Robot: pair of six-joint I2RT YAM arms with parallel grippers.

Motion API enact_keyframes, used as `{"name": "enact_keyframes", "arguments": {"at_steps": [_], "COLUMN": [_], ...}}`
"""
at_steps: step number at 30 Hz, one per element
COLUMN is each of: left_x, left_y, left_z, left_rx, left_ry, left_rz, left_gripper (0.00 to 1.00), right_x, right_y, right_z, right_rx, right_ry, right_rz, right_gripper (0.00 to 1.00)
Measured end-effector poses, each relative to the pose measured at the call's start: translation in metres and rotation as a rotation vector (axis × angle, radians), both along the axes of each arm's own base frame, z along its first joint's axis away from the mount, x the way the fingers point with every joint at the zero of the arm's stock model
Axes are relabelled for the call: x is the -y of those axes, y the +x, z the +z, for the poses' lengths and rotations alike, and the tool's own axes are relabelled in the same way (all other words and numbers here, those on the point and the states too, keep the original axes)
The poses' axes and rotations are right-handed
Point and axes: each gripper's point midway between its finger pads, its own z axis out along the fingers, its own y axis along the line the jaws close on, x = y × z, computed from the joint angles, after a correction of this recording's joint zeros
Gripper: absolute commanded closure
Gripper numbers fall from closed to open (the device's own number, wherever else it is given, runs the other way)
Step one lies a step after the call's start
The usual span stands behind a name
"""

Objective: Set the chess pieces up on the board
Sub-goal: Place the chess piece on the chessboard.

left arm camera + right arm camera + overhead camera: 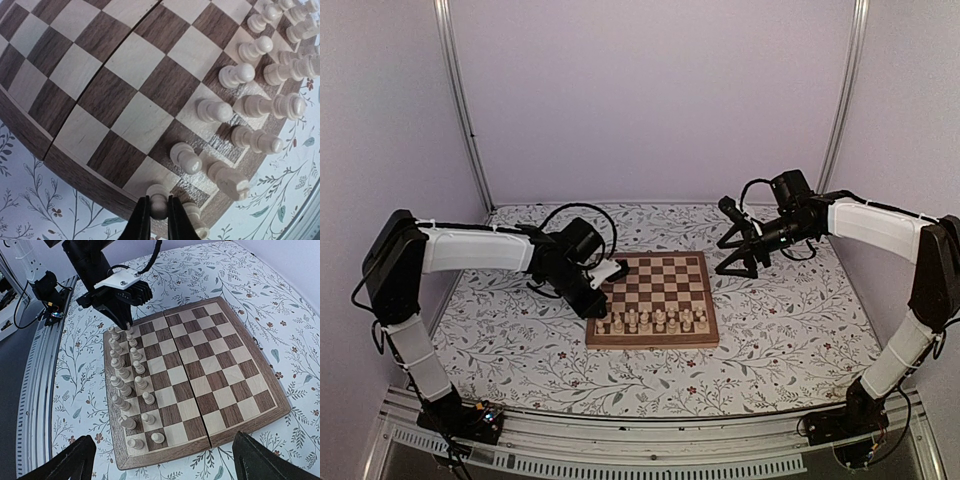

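Chess pieces stand upright in two tidy rows along the 6 o'clock edge of the board, which suits one side's starting line-up. At the 9 o'clock end of those rows the left claw reaches down over the board's corner. Its fingers are nearly together, pinching the head of a pawn. I judge it is seating that pawn on the end square to finish the front row. Beyond, the remaining squares lie bare. Off the board toward 2 o'clock, the right claw hangs above the flowered surface, fingers spread wide and holding nothing, probably parked out of the way.
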Motion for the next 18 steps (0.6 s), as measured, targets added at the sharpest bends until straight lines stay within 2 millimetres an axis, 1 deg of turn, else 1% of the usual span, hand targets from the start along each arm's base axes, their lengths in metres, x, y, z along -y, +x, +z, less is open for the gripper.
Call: {"name": "enact_keyframes", "arguments": {"at_steps": [6,12,15,18], "left_x": [0.0,0.0,0.001,0.004], "left_y": [0.0,0.0,0.002,0.009], "left_z": [-0.007,-0.008,-0.005,0.003], "left_rx": [-0.008,-0.008,-0.001,0.024], "left_ry": [0.014,0.019,0.019,0.02], "left_rz": [-0.003,-0.006,-0.004,0.0], "left_gripper": [0.81,0.73,0.69,0.67], "right_x": [0.0,0.0,0.0,0.001], "right_y": [0.0,0.0,0.0,0.001], "right_z": [0.0,0.0,0.0,-0.001], "right_rx": [0.0,0.0,0.0,0.0], "right_ry": [0.0,0.0,-0.001,-0.006], "right_rz": [0.0,0.0,0.0,-0.006], "right_gripper": [0.01,0.01,0.01,0.01]}}
